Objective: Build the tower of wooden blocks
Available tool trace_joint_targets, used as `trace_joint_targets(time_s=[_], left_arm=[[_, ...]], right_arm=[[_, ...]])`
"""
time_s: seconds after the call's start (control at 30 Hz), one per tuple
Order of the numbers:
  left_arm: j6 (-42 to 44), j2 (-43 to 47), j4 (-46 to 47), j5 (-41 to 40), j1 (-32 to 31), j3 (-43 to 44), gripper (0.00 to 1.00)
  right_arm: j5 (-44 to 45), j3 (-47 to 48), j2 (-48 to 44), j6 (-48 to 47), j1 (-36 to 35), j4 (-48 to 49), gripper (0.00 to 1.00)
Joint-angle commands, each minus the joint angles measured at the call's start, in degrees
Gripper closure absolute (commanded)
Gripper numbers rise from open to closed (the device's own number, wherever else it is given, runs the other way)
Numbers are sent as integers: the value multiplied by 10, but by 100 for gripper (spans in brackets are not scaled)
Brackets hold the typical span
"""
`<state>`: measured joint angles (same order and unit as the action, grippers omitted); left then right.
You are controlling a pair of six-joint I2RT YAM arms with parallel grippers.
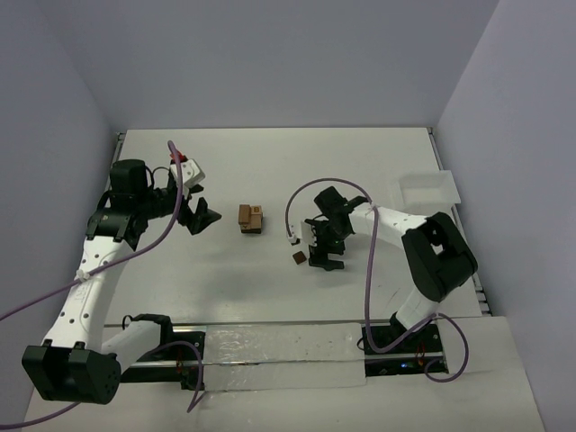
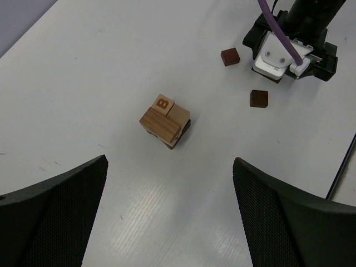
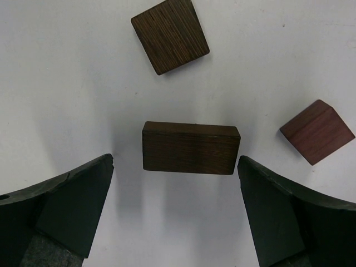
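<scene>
Fingers of your right gripper [image 3: 176, 167] stand spread astride the dark oblong block [image 3: 191, 148], which sits nearer one finger. Centre it before you close, and stay clear of the dark square block [image 3: 170, 35] and reddish block [image 3: 317, 132] beside it. The wood block tower [image 1: 250, 218] stands between the arms, facing the left gripper [image 2: 169, 183], likewise spread and empty.

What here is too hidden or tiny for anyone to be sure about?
1. Top view: the long dark block is hidden under the right arm's jaws.
2. Left wrist view: the tower's lower blocks are covered by the top ones, so the count is unclear.
3. Top view: the letter on the tower is too small to read.
</scene>
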<state>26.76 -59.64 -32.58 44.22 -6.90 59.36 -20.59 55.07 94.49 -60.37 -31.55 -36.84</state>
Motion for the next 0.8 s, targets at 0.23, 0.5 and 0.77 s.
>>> trace_joint_targets(time_s=[0.23,0.5,0.77], left_arm=[[-21,8,43,25,5,-19,1],[-21,0,46,31,5,-14,1],[-28,-15,46,46,5,-7,1]], right_arm=[[-12,25,28,20,-11,26,16],[-10,29,11,17,-10,12,54],[-61,174,-2,2,-9,-113,72]])
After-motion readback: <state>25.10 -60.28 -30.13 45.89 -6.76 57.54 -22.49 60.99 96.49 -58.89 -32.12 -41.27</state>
